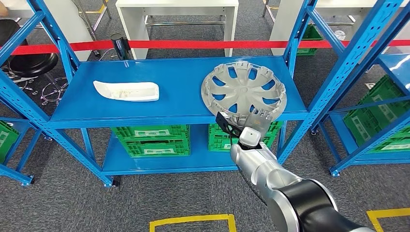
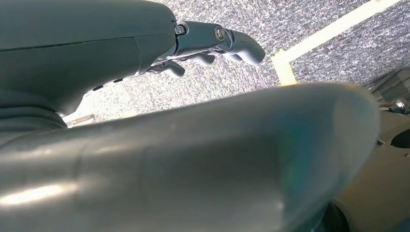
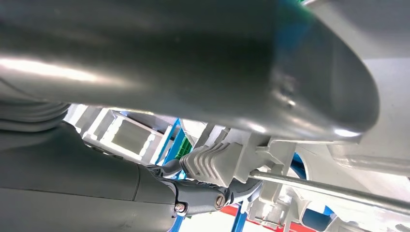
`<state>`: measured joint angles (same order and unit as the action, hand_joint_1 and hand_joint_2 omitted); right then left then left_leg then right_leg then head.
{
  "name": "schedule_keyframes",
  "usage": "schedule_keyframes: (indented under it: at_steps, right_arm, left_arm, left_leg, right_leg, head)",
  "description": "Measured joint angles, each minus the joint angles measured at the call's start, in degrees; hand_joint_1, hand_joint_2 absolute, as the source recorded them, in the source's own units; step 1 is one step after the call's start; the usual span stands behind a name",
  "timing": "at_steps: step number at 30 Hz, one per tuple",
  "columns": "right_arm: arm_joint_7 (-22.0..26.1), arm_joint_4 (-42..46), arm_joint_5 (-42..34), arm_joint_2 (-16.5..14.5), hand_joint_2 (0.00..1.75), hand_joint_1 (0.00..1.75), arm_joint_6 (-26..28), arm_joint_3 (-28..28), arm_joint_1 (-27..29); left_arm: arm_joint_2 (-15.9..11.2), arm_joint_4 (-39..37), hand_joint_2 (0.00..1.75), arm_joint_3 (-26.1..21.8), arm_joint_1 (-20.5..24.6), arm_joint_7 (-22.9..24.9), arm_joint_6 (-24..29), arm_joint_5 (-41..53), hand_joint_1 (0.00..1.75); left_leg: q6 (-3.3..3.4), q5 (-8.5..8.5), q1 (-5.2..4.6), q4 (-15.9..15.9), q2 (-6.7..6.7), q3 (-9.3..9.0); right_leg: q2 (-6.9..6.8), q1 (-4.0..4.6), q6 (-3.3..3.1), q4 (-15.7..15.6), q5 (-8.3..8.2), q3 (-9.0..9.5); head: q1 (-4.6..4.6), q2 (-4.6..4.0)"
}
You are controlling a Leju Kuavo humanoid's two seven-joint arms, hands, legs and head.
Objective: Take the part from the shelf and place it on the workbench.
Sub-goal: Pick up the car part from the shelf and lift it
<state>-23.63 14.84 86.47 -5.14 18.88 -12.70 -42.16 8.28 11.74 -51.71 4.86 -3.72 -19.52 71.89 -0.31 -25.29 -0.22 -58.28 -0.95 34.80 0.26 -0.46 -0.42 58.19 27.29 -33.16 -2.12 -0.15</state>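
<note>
Grey spoked wheel cover (image 1: 243, 88) flat on blue shelf (image 1: 179, 104), right side

right hand (image 1: 241, 128) hides hubcap (image 1: 243, 88) near rim, grip unclear

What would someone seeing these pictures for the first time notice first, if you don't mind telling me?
The eye goes first to the silver wheel cover on the right of the blue shelf, its near rim at the shelf's front edge. The right hand reaches up to that rim, and the right wrist view shows its fingers under the cover's edge. A white curved part lies on the shelf's left, with green crates below.
</note>
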Motion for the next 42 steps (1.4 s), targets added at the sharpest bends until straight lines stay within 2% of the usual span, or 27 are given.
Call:
schedule_keyframes:
  at_steps: [12,16,20,21,24,25,28,31,36,42]
  right_arm:
    - [1.25,0.0,0.17,0.09,0.0,0.0,0.89,0.0,0.24]
    - [1.1,0.0,0.89,0.09,1.75,1.69,2.29,0.0,0.45]
    - [0.75,0.0,0.95,0.33,1.75,1.06,3.56,0.0,0.53]
    - [0.73,0.0,0.91,0.45,1.75,1.08,3.81,0.01,0.49]
    - [0.71,0.0,0.81,0.66,1.75,1.56,4.14,0.02,0.38]
    - [0.72,0.0,0.82,0.69,1.75,1.66,4.17,0.02,0.33]
    - [0.77,0.0,0.85,0.83,1.75,1.56,4.19,0.03,0.17]
    - [0.76,0.0,0.91,0.92,1.75,1.54,4.17,0.06,0.15]
    - [0.73,0.0,1.13,0.94,1.75,1.68,4.19,0.09,0.04]
    - [0.5,0.0,1.19,0.95,1.75,1.72,4.13,0.16,-0.13]
  left_arm:
    - [0.02,0.0,0.0,0.02,-0.01,0.4,0.0,0.08,0.0]
    - [0.03,0.0,0.0,0.02,-0.18,-0.02,0.0,0.03,0.0]
    - [0.04,0.0,0.0,0.02,-0.26,-0.22,0.0,0.04,0.0]
    - [0.04,0.0,0.0,0.02,-0.26,-0.21,0.0,0.08,0.0]
    - [0.05,0.0,0.0,0.04,-0.24,-0.09,0.0,0.24,0.0]
    - [0.05,0.0,0.0,0.07,-0.24,-0.03,0.0,0.31,0.0]
    - [0.1,0.0,0.0,0.21,-0.23,0.12,0.0,0.44,0.0]
    - [0.14,0.0,0.0,0.41,-0.22,0.15,0.0,0.45,0.0]
    - [0.2,0.0,0.0,0.48,-0.22,0.15,0.0,0.45,0.0]
    - [0.29,0.0,0.0,0.48,-0.2,0.35,0.0,0.47,0.0]
  left_leg:
    - [0.0,0.0,0.0,0.0,0.01,0.0]
    - [0.0,0.0,0.0,0.0,0.01,0.0]
    - [0.0,0.0,0.0,0.0,0.01,-0.01]
    - [0.0,-0.01,0.0,0.0,0.01,-0.02]
    - [0.01,-0.01,0.0,0.0,0.0,-0.04]
    - [0.01,-0.01,0.0,0.0,-0.01,-0.05]
    - [0.02,-0.02,0.0,0.0,-0.02,-0.09]
    - [0.05,-0.03,0.0,-0.01,-0.01,-0.12]
    - [0.1,-0.06,-0.01,-0.02,-0.04,-0.21]
    - [0.14,-0.09,-0.01,-0.02,-0.09,-0.26]
  right_leg:
    - [0.01,0.0,0.01,0.0,0.0,0.0]
    - [0.01,0.0,0.01,0.0,0.0,0.0]
    - [0.01,0.0,0.01,0.0,0.01,0.0]
    - [0.01,0.0,0.01,0.0,0.01,0.01]
    - [-0.01,0.0,0.01,0.0,0.02,0.03]
    - [-0.01,0.0,0.01,0.0,0.03,0.05]
    - [-0.04,0.0,0.0,0.0,0.04,0.12]
    - [-0.04,-0.01,0.01,-0.01,0.04,0.16]
    - [-0.09,-0.01,0.02,-0.01,0.05,0.27]
    - [-0.14,-0.01,0.06,-0.02,0.1,0.35]
  head:
    - [0.0,0.0]
    - [0.0,0.0]
    - [0.0,0.0]
    - [0.0,0.0]
    - [0.0,0.0]
    - [0.0,0.0]
    - [0.0,0.0]
    - [0.0,0.0]
    - [0.0,0.0]
    - [0.0,0.0]
